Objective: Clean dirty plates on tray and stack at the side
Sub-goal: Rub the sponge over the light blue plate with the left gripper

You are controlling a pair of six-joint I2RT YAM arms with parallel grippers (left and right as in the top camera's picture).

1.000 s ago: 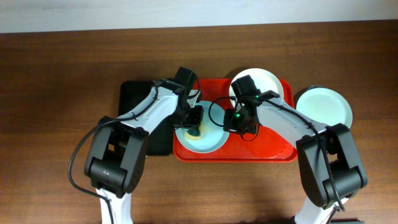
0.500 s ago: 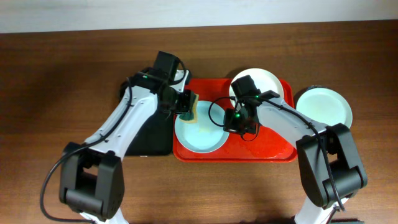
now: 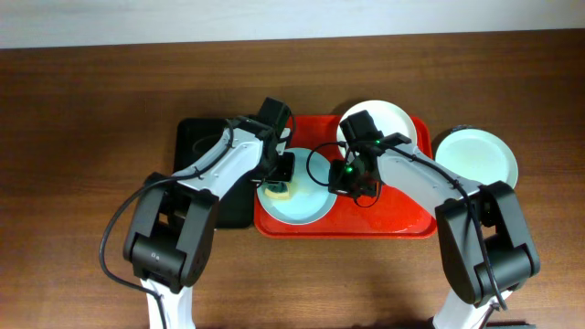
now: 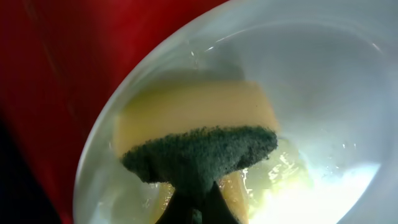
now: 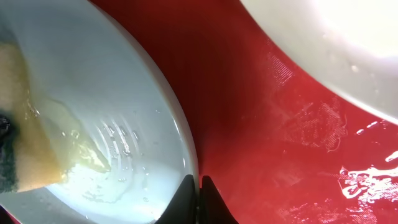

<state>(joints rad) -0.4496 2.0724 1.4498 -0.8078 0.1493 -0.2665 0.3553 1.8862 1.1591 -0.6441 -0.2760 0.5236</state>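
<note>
Tray [image 3: 402,219] lies lengthwise left-right; left hand [image 4: 196,208] clamps sponge [image 4: 199,124], right hand [image 5: 199,194] pinches plate [image 3: 306,208] rim.

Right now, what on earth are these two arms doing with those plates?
They are washing dishes. The left tool holds a yellow-and-green sponge pressed onto a pale blue plate on the red tray, where a yellowish smear shows. The right tool pinches that plate's rim, seemingly to steady it. A white plate waits at the tray's back corner, and a second pale plate sits on the table to the right, off the tray.
</note>
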